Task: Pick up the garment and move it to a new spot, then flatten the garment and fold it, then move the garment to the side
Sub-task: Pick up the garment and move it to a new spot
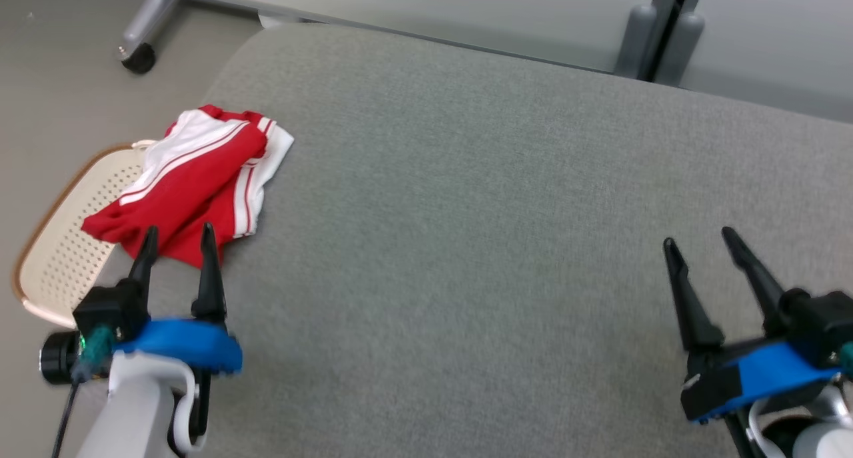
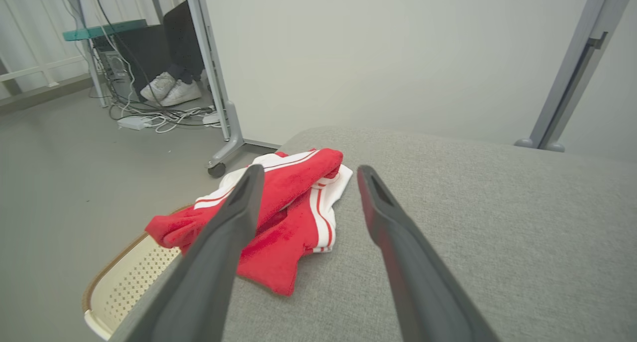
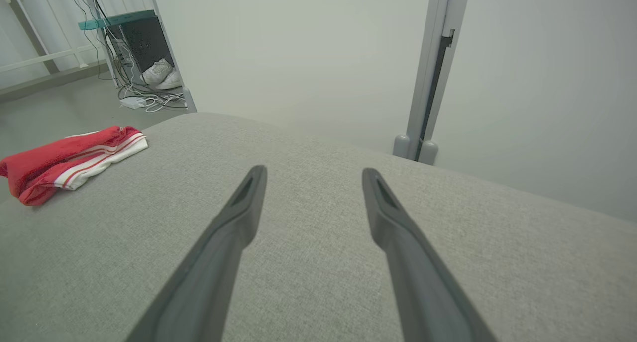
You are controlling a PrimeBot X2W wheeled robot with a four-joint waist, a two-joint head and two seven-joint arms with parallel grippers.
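A folded red-and-white garment [image 1: 193,185] lies at the left edge of a grey cushioned surface [image 1: 466,211], overhanging a perforated cream panel [image 1: 73,245]; the left gripper [image 1: 178,235] hangs wide open and empty beside it; the right gripper [image 1: 696,237], likewise spread and empty, sits well apart.

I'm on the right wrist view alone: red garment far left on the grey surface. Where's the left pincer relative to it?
Observer: The left pincer hovers open just short of the near edge of the garment, holding nothing.
Operator: Is the garment fully on the surface?
Observer: No. Its left part hangs past the edge of the grey surface, over a perforated cream basket with a brown rim.
Operator: Anything else on that side?
Observer: A caster wheel of a grey frame stands on the floor beyond the basket.
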